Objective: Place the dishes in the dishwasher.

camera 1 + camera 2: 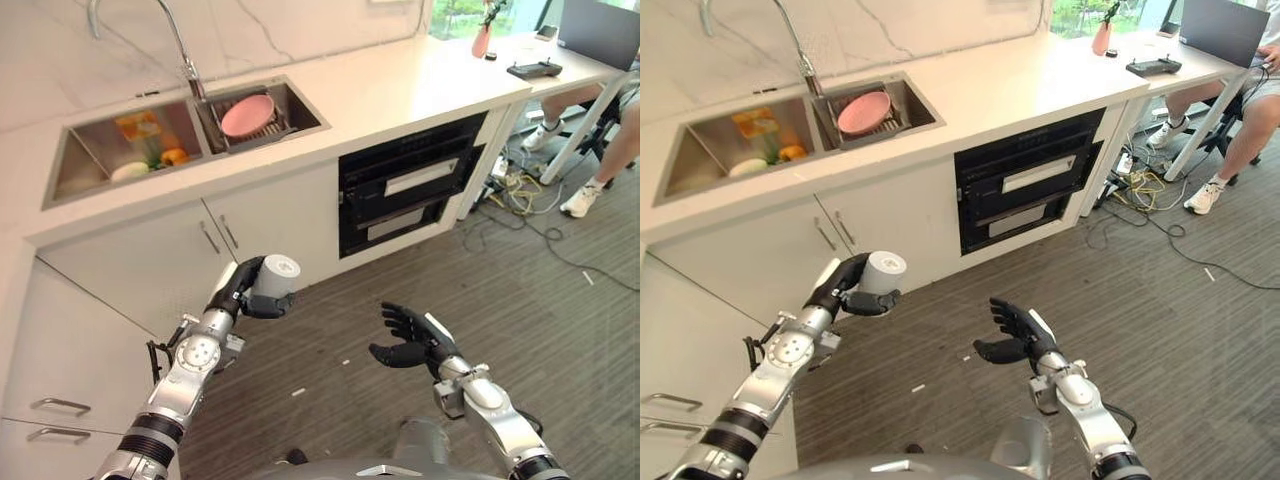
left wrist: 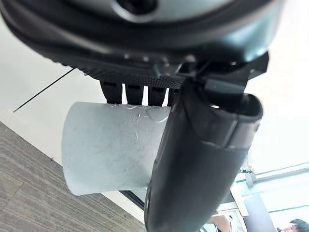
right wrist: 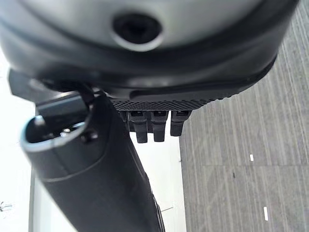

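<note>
Within our left hand (image 1: 243,290): one pale grey cup (image 1: 276,277), fingers and thumb curled round it, held above the floor before the cabinets. Beside it, our right hand (image 1: 410,340): empty, fingers loosely spread. Beyond, in the sink (image 1: 300,106): one pink plate (image 1: 247,115).

Plate (image 1: 248,115) in sink (image 1: 300,108), right basin

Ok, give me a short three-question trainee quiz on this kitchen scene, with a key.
1. True or false: the left hand is curled round a white cup.
2. Where does the pink plate lie? A) on the floor B) in the sink's right basin C) on the desk
3. Fill in: the right hand holds ____.

Key: 1 true; 2 B; 3 nothing, its fingers are relaxed above the floor.
</note>
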Robot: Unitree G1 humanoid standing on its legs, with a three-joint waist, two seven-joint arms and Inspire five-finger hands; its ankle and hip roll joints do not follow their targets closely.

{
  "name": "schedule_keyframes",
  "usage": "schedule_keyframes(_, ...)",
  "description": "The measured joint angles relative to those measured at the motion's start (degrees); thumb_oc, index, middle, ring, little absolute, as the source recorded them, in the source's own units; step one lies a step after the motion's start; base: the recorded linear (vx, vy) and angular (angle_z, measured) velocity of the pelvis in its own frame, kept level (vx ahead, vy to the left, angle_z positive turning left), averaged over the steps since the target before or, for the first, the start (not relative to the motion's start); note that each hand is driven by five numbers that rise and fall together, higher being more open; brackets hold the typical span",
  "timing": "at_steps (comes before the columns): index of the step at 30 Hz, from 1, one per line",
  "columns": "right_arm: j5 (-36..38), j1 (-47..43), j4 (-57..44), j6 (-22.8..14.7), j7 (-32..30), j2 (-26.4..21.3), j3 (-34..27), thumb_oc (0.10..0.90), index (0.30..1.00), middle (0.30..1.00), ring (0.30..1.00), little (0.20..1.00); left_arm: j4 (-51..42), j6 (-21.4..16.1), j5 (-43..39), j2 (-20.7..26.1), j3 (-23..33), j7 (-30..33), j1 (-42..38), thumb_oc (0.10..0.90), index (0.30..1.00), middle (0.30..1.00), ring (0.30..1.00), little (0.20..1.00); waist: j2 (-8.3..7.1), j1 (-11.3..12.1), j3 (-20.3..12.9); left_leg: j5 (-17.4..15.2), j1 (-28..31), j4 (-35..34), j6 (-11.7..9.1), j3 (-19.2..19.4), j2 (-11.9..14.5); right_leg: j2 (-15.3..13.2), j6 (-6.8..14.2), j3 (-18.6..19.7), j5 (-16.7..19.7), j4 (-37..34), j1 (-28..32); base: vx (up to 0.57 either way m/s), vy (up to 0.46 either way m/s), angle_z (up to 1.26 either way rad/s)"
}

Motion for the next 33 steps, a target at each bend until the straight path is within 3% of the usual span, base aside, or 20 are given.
schedule_keyframes(2, 0.0, 0.13, 0.2, -0.04, -0.35, -0.05, -0.03, 0.8, 0.9, 0.9, 0.9, 0.9, 1.12, 0.0, 0.0, -0.63, 0.08, -0.05, 0.29, 0.4, 0.3, 0.3, 0.3, 0.3, -0.4, -0.48, -0.27, -1.19, 1.04, -0.22, -2.19, -0.72, 1.28, 2.76, -1.04, -1.19, 5.31, -9.41, 1.07, 0.25, -0.104, 0.2)
schedule_keyframes(4, -0.01, 0.12, 0.43, -0.04, -0.69, -0.61, -0.38, 0.8, 0.9, 0.9, 0.9, 0.9, 1.13, -0.02, 0.02, -1.51, 0.07, -0.28, 0.9, 0.4, 0.3, 0.3, 0.3, 0.3, 0.42, -0.77, -0.24, -1.27, 2.61, 0.09, -4.25, -1.14, 2.49, 4.63, -3.67, -2.72, 12.42, -10.58, 3.27, 0.26, -0.171, 0.14)
schedule_keyframes(5, -0.04, 0.15, 0.58, -0.03, -0.77, -1.66, -1.25, 0.8, 0.9, 0.9, 0.9, 0.9, 1.11, -0.02, 0.04, -2.94, 0.07, -0.66, 1.27, 0.4, 0.3, 0.3, 0.3, 0.3, 2.36, -0.82, -0.44, -1.61, 3.25, 0.02, -4.92, -1.17, 4.6, 6.79, -7.3, -4.0, 11.89, -11.63, 4.89, 0.26, -0.194, 0.17)
schedule_keyframes(8, -0.09, 0.72, 0.77, -0.21, -1.12, -4.34, -4.71, 0.8, 0.9, 0.9, 0.9, 0.9, 0.57, -0.22, 0.07, -6.14, 0.05, -1.78, 1.1, 0.4, 0.3, 0.3, 0.3, 0.3, 4.62, -1.14, -1.12, -0.31, 3.81, 0.52, -6.3, -1.19, 7.16, 9.66, -9.74, -6.92, 10.85, -14.37, 8.95, 0.29, -0.224, 0.37)
schedule_keyframes(9, -0.13, 0.53, 0.81, -0.22, -1.3, -4.92, -5.67, 0.8, 0.9, 0.9, 0.9, 0.9, 0.5, -0.3, 0.05, -6.5, 0.06, -1.91, 1.02, 0.4, 0.3, 0.3, 0.3, 0.3, 5.12, -1.03, -1.25, -0.15, 3.67, 1.31, -6.54, -1.55, 7.7, 10.3, -9.06, -7.25, 9.8, -14.41, 9.41, 0.25, -0.257, 0.24)
schedule_keyframes(12, -0.12, 0.35, 0.5, -0.45, -2.0, -4.99, -8.26, 0.8, 0.9, 0.9, 0.9, 0.9, 0.59, -0.39, 0.03, -6.68, 0.07, -1.89, 1.09, 0.4, 0.3, 0.3, 0.3, 0.3, 4.86, -0.73, -1.15, -0.72, 1.78, 8.65, -7.77, -3.36, 8.14, 9.4, -9.44, -7.54, 8.73, -14.37, 11.8, 0.16, -0.265, 0.14)
schedule_keyframes(13, -0.12, 0.14, 0.61, -0.41, -2.17, -5.04, -8.23, 0.8, 0.9, 0.9, 0.9, 0.9, 0.66, -0.46, -0.09, -6.6, 0.21, -1.89, 0.87, 0.4, 0.3, 0.3, 0.3, 0.3, 4.6, -0.84, -1.03, -1.04, -0.77, 14.51, -9.75, -5.27, 8.51, 8.76, -8.65, -7.21, 7.19, -13.71, 12.33, 0.09, -0.256, 0.3)
schedule_keyframes(14, -0.11, 0.09, 0.35, -0.42, -2.19, -5.01, -8.34, 0.8, 0.9, 0.9, 0.9, 0.9, 0.69, -0.57, -0.23, -6.69, 0.68, -1.63, 0.3, 0.4, 0.3, 0.3, 0.3, 0.3, 3.18, -0.57, -0.14, 0.58, -4.96, 23.54, -13.14, -7.52, 8.19, 7.14, -9.4, -6.82, 5.98, -12.14, 12.58, 0.1, -0.204, 0.33)
schedule_keyframes(15, -0.14, 0.39, -0.23, -0.39, -2.22, -4.97, -8.41, 0.8, 0.9, 0.9, 0.9, 0.9, 0.69, -0.57, -0.24, -6.62, 0.64, -1.38, -0.09, 0.4, 0.3, 0.3, 0.3, 0.3, 2.02, -0.63, 0.53, 1.66, -7.59, 28.55, -14.01, -8.17, 8.22, 6.19, -9.87, -6.94, 6.4, -12.35, 13.34, 0.07, -0.062, 0.23)
schedule_keyframes(17, -0.14, -0.1, -0.59, -0.3, -2.47, -5.14, -8.38, 0.8, 0.9, 0.9, 0.9, 0.9, 0.82, -0.73, -0.53, -6.94, 0.59, -1.01, -0.08, 0.4, 0.3, 0.3, 0.3, 0.3, 1.61, 0.7, 1.05, 6.4, -12.93, 37.41, -14.36, -10.84, 7.77, 5.32, -10.59, -6.56, 4.93, -11.94, 14.04, 0.24, -0.008, 0.01)
schedule_keyframes(18, -0.12, -0.29, -0.84, -0.52, -2.82, -5.0, -8.32, 0.8, 0.9, 0.9, 0.9, 0.9, 0.82, -0.77, -0.66, -6.84, 0.49, -1.12, 0.0, 0.4, 0.3, 0.3, 0.3, 0.3, 0.97, 1.08, 1.33, 5.01, -14.78, 38.64, -14.27, -11.63, 6.73, 4.98, -10.32, -6.74, 5.07, -13.59, 15.28, 0.27, 0.059, -0.06)
schedule_keyframes(19, -0.12, -0.39, -0.86, -0.54, -2.97, -4.98, -8.33, 0.8, 0.9, 0.9, 0.9, 0.9, 0.82, -0.79, -0.67, -6.87, 0.51, -1.04, -0.01, 0.4, 0.3, 0.3, 0.3, 0.3, 1.35, 1.03, 1.24, 4.22, -15.04, 36.74, -14.14, -11.9, 6.43, 5.07, -10.21, -6.6, 5.11, -14.1, 15.27, 0.32, 0.231, -0.31)
schedule_keyframes(20, -0.11, -1.11, -0.77, -0.6, -3.0, -5.12, -8.08, 0.8, 0.9, 0.9, 0.9, 0.9, 0.74, -1.0, -0.69, -6.7, 0.7, -0.94, 0.29, 0.4, 0.3, 0.3, 0.3, 0.3, 2.66, 1.78, 0.94, 2.01, -13.28, 26.05, -13.35, -10.27, 6.17, 6.46, -10.34, -4.83, 4.98, -14.24, 14.64, 0.15, 0.17, -0.51)
schedule_keyframes(21, -0.1, -1.47, -0.71, -0.63, -2.97, -5.26, -8.11, 0.8, 0.9, 0.9, 0.9, 0.9, 0.75, -0.99, -0.69, -6.6, 0.63, -0.84, 0.15, 0.4, 0.3, 0.3, 0.3, 0.3, 3.58, 1.94, 1.08, 2.37, -11.71, 19.01, -12.84, -9.89, 6.23, 7.08, -10.4, -3.83, 4.93, -14.3, 14.08, 0.23, 0.25, -0.74)
schedule_keyframes(22, -0.12, -1.84, -0.22, -0.57, -3.22, -4.92, -7.79, 0.8, 0.9, 0.9, 0.9, 0.9, 0.87, -1.2, -0.68, -6.73, 0.59, -0.78, -0.24, 0.4, 0.3, 0.3, 0.3, 0.3, 4.22, 2.11, 1.15, 3.53, -9.99, 6.17, -10.12, -9.68, 6.53, 8.24, -10.26, -2.49, 4.88, -14.34, 13.29, 0.15, 0.108, -0.57)
schedule_keyframes(25, -0.21, -0.84, 0.09, -0.56, -3.04, -5.19, -7.11, 0.8, 0.9, 0.9, 0.9, 0.9, 1.48, -1.32, -0.65, -6.87, -0.58, -0.8, -0.52, 0.4, 0.3, 0.3, 0.3, 0.3, 4.89, 1.4, 1.07, 6.42, -9.79, 0.49, -9.71, -8.82, 9.83, 9.33, -8.39, -1.56, 5.03, -14.78, 13.32, 0.27, 0.102, -0.42)
schedule_keyframes(27, -0.39, -0.19, 0.13, -0.62, -2.83, -7.1, -6.6, 0.8, 0.9, 0.9, 0.9, 0.9, 1.52, -1.25, -0.64, -7.34, -1.72, -1.03, -0.38, 0.4, 0.3, 0.3, 0.3, 0.3, 7.85, -0.94, 0.96, 7.42, -8.96, -0.25, -8.05, -7.86, 12.38, 11.19, -6.14, -1.43, 4.75, -14.82, 14.55, 0.25, 0.135, -0.23)
schedule_keyframes(29, -0.86, 0.75, 1.35, -0.48, -3.04, -4.06, -6.49, 0.8, 0.9, 0.9, 0.9, 0.9, 1.38, -0.83, -0.53, -5.28, -1.57, -1.13, 0.02, 0.4, 0.3, 0.3, 0.3, 0.3, 3.99, -1.07, 0.07, 5.82, -7.08, 0.01, -6.97, -5.06, 8.81, 7.36, -4.21, 0.06, 5.73, -14.81, 14.7, 0.23, 0.174, -0.47)
schedule_keyframes(30, -1.05, 1.39, 1.12, -0.49, -2.83, -2.91, -6.21, 0.8, 0.9, 0.9, 0.9, 0.9, 1.37, -0.83, -0.51, -3.95, -1.48, -1.12, 0.01, 0.4, 0.3, 0.3, 0.3, 0.3, 3.08, -1.33, -0.44, 5.17, -6.52, 0.08, -6.47, -4.13, 7.53, 6.12, -3.91, 0.11, 5.96, -14.77, 14.63, 0.1, 0.08, -0.34)
schedule_keyframes(33, -1.07, 1.58, 0.77, -0.53, -2.06, -1.64, -4.08, 0.8, 0.9, 0.9, 0.9, 0.9, 1.35, -0.85, -0.23, -1.9, -0.32, -0.53, -0.15, 0.4, 0.3, 0.3, 0.3, 0.3, 2.91, -0.74, -0.58, 4.71, -4.64, 0.1, -6.1, -2.61, 6.18, 4.72, -3.37, 0.5, 7.13, -14.52, 14.94, 0.1, 0.065, -0.33)
